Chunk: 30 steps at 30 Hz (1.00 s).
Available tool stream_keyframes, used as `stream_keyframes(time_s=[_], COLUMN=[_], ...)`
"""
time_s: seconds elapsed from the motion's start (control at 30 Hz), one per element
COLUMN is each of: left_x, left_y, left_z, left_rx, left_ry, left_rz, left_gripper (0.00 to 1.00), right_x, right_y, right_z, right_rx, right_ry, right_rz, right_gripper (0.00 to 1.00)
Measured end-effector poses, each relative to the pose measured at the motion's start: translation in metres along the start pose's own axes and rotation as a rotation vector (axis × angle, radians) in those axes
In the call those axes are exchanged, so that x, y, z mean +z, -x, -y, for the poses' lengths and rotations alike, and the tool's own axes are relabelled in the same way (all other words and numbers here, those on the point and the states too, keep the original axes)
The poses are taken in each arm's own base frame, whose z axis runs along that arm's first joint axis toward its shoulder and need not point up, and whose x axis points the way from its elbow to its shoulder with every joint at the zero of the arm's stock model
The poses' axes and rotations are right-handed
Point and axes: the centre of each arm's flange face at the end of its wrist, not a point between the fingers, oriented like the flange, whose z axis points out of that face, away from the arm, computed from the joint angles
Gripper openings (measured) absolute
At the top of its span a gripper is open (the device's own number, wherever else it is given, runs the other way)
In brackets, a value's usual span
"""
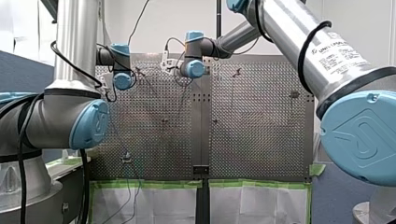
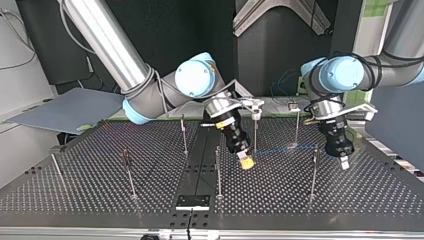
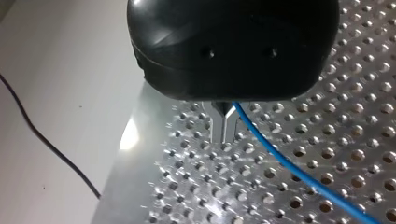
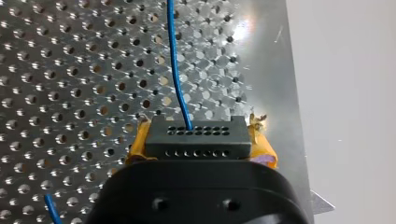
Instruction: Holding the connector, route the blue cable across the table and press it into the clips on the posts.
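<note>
A black connector (image 4: 194,133) sits between the yellow pads of my right gripper (image 4: 198,149), which is shut on it. The blue cable (image 4: 177,84) leaves the connector and runs ahead over the perforated table (image 4: 70,70). In the top view my right gripper (image 2: 245,161) hangs tilted near the table's middle, beside a post (image 2: 255,132). From there the blue cable (image 2: 285,150) stretches toward my left gripper (image 2: 344,161) at that view's right. The metal fingers of my left gripper (image 3: 223,128) are shut, and the blue cable (image 3: 289,168) passes close beside their base; whether it is pinched is unclear.
Several thin posts stand on the table, among them one (image 2: 218,170) at the middle seam, one (image 2: 314,175) near my left gripper and one (image 2: 129,172) at the top view's left. A black bracket (image 2: 192,202) sits at the near edge. A dark wire (image 3: 42,140) lies off the table's edge.
</note>
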Motion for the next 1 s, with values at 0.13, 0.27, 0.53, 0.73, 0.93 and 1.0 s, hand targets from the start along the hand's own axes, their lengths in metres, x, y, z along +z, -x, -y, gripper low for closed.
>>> stream_keyframes(time_s=[0.13,0.27,0.53,0.73,0.93,1.0], left_x=[0.008,0.015,0.025,0.030,0.029,0.027], left_y=[-0.002,-0.002,-0.021,-0.022,-0.023,-0.024], left_z=[-0.003,-0.006,-0.011,-0.014,-0.016,-0.017], left_rx=[-0.011,-0.028,-0.036,-0.062,-0.078,-0.081], left_ry=[-0.008,-0.023,-0.043,-0.054,-0.044,-0.027], left_rz=[0.004,0.016,-0.004,-0.002,-0.014,-0.026], left_gripper=[0.00,0.00,0.00,0.00,0.29,0.49], right_x=[0.003,0.004,0.006,0.007,0.007,0.007], right_y=[-0.005,-0.007,-0.009,-0.009,-0.007,-0.007], right_z=[-0.002,-0.003,-0.012,-0.017,-0.017,-0.017], right_rx=[-0.001,-0.001,-0.003,-0.004,-0.004,-0.004], right_ry=[0.004,0.007,0.025,0.032,0.033,0.033], right_rz=[-0.008,-0.011,-0.012,-0.012,-0.009,-0.008], right_gripper=[0.00,0.00,0.00,0.00,0.00,0.00])
